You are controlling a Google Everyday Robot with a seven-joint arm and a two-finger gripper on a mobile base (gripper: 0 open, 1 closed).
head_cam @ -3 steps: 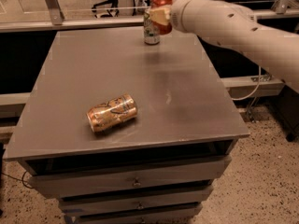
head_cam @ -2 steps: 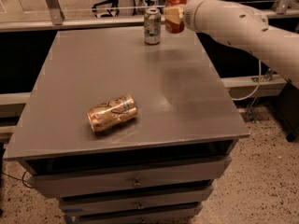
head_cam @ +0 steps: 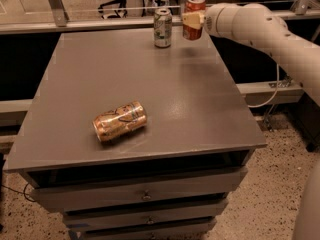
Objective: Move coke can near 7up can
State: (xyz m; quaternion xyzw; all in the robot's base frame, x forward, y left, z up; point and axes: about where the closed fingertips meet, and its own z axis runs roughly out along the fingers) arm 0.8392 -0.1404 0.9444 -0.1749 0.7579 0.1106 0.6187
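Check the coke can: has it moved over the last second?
Yes. Held in the gripper at the far edge of the table, the coke can went from above the 7up can down to its right in view.

Cans on your table (head_cam: 200, 114)
Your gripper (head_cam: 192, 19) holds the coke can (head_cam: 194, 6) at the far edge, just right of the 7up can (head_cam: 162, 28); a tipped can (head_cam: 120, 121) lies front left
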